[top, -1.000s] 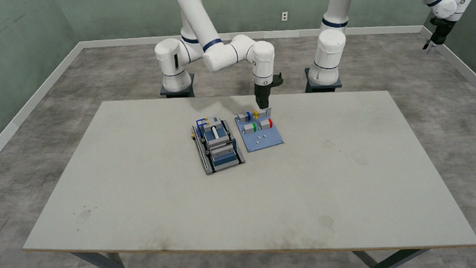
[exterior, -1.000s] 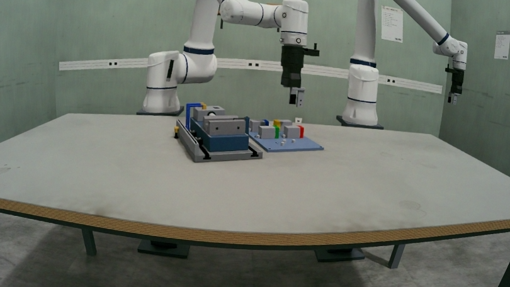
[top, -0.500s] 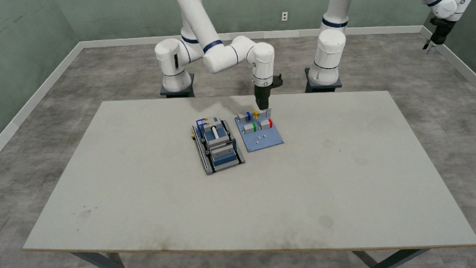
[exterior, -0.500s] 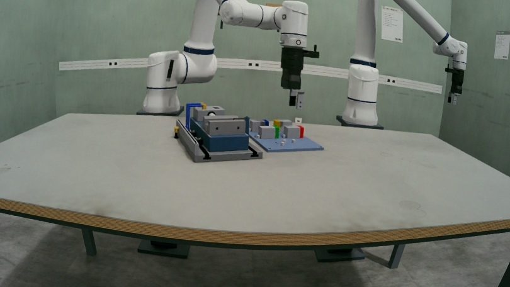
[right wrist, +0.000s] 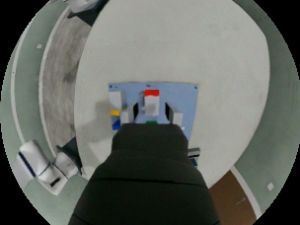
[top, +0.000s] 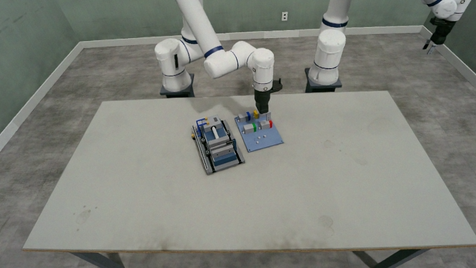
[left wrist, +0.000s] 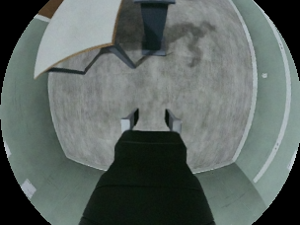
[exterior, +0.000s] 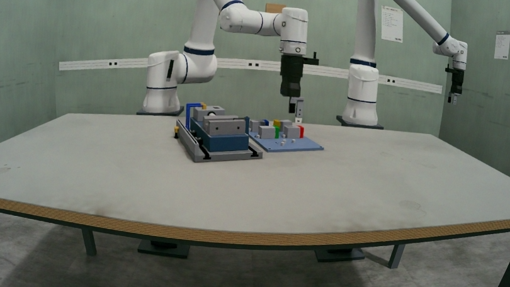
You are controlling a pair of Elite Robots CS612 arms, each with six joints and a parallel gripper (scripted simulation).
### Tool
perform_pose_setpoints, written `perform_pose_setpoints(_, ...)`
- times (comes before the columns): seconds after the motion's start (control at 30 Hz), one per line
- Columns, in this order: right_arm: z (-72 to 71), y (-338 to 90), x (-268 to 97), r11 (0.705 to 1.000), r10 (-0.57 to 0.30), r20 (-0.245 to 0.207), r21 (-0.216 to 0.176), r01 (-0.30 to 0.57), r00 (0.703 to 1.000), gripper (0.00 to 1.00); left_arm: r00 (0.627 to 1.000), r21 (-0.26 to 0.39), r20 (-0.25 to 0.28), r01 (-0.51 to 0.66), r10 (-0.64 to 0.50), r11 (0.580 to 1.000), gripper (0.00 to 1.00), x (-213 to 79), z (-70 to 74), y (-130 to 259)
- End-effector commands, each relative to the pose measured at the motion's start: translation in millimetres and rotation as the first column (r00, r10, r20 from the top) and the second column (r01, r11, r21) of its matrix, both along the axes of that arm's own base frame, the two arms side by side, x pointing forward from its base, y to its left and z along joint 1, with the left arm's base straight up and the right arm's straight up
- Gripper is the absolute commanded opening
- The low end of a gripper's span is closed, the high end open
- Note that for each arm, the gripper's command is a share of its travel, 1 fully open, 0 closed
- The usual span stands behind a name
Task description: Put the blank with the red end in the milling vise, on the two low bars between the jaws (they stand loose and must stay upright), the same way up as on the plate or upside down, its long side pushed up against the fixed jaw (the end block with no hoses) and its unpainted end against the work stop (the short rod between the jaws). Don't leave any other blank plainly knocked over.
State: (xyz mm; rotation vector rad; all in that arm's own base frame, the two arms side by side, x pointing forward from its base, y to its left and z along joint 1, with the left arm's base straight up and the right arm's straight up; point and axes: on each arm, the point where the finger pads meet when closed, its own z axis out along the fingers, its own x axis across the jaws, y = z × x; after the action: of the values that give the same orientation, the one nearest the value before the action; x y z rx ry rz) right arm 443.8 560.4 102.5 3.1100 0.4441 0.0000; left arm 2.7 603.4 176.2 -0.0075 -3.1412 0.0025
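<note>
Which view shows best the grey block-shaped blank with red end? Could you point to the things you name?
Exterior: the grey block-shaped blank with red end [top: 265, 125] [exterior: 291, 132] [right wrist: 151, 105] appears clear there, its long side visible. Top shows it smaller; right wrist, from above; left wrist, not at all.

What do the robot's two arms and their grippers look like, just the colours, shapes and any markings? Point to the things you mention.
Both arms are white, with rounded tubular segments and dark blue bands around the joints. The left gripper [top: 428, 48] [exterior: 452, 98] [left wrist: 151, 113] and right gripper [exterior: 296, 109] [right wrist: 151, 108] match: chunky black bodies and short grey fingers with dark inner pads. A small black bracket juts out above each gripper.
</note>
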Motion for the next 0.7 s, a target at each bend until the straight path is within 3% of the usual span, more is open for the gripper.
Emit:
perform_pose_setpoints(0.0,-6.1,1,1,1.0,0.0,0.002,0.001,0.0,1.0,1.0,1.0,0.001,0.0,0.0,0.0,1.0,1.0,0,0.7,1)
perform_pose_setpoints(0.33,-23.8,1,1,1.0,0.0,0.002,0.001,0.0,1.0,1.0,1.0,0.001,0.0,0.0,0.0,1.0,1.0,0,0.7,1)
perform_pose_setpoints(0.67,-31.0,1,1,1.0,0.0,0.002,0.001,0.0,1.0,1.0,1.0,0.001,0.0,0.0,0.0,1.0,1.0,0,0.7,1)
